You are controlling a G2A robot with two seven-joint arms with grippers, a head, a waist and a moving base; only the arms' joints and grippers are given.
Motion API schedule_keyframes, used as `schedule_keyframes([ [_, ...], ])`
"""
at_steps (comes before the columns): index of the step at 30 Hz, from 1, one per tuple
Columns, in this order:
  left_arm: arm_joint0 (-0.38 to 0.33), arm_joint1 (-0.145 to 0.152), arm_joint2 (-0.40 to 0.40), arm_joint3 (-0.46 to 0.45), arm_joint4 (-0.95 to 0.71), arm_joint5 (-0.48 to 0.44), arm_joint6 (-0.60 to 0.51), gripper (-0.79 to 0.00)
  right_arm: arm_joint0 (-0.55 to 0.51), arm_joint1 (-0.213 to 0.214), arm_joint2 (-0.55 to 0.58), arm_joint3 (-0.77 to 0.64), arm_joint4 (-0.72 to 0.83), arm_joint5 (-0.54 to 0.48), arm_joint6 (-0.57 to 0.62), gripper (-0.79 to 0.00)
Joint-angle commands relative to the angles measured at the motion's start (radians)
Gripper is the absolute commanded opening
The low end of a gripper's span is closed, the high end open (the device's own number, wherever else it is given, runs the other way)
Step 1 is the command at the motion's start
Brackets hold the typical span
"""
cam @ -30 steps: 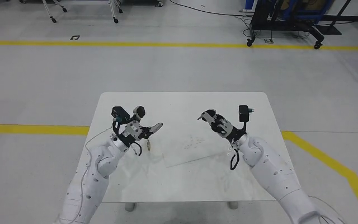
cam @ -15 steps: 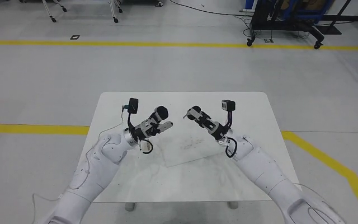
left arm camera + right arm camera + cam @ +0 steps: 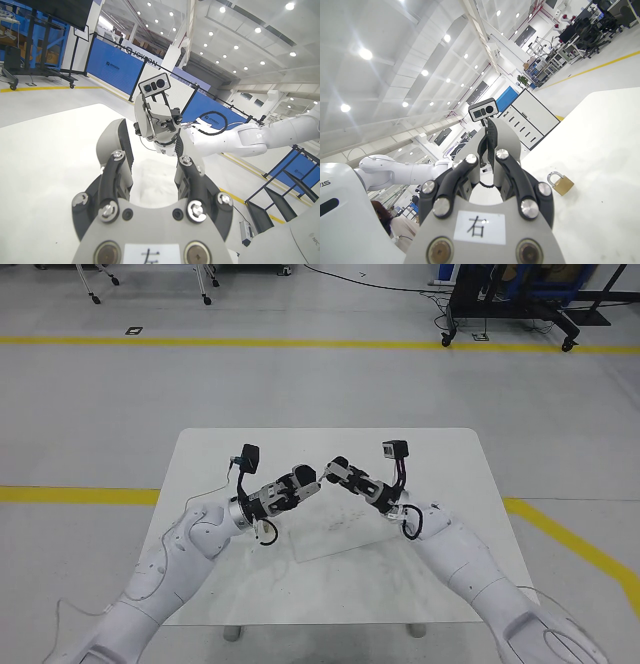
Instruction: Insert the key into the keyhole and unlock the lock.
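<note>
Left gripper (image 3: 151, 136) fingers spread apart. Right gripper (image 3: 490, 126) fingers pressed together; whatever they may pinch is hidden. Padlock (image 3: 560, 184) lies apart beside right fingers.

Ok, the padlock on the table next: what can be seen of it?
The padlock is small, with a boxy brass-coloured body and a silvery curved shackle, both apparently metal. It rests on the white table, and nothing else touches it. The right claw is held apart from it, in the air. The shackle looks seated in the body, though that is hard to confirm. Its keyhole cannot be made out, and no key sits in it.
</note>
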Motion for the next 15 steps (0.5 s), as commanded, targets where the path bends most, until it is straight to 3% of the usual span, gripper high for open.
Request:
schedule_keyframes([
  [1, -0.010, 0.002, 0.029, 0.005, -0.015, 0.000, 0.017, -0.483, 0.002, -0.007, 0.012, 0.006, -0.027, 0.000, 0.014, -0.785],
  [2, -0.016, 0.003, 0.041, 0.009, -0.019, 0.000, 0.022, -0.523, 0.002, -0.010, 0.019, 0.010, -0.043, 0.000, 0.013, -0.785],
  [7, -0.046, 0.008, 0.093, 0.040, -0.059, 0.000, 0.035, -0.526, -0.006, -0.025, 0.045, 0.005, -0.117, 0.000, -0.002, -0.785],
  [11, -0.068, 0.011, 0.120, 0.065, -0.090, 0.000, 0.036, -0.603, -0.015, -0.034, 0.064, -0.008, -0.158, 0.000, -0.005, -0.785],
  [13, -0.076, 0.013, 0.131, 0.073, -0.105, 0.000, 0.035, -0.680, -0.018, -0.037, 0.074, -0.012, -0.177, 0.000, -0.006, -0.785],
  [14, -0.079, 0.014, 0.136, 0.076, -0.112, 0.000, 0.033, -0.773, -0.019, -0.038, 0.079, -0.014, -0.188, 0.000, -0.008, -0.785],
  [15, -0.083, 0.015, 0.140, 0.080, -0.119, 0.000, 0.031, -0.785, -0.022, -0.040, 0.083, -0.016, -0.195, 0.000, -0.011, -0.785],
])
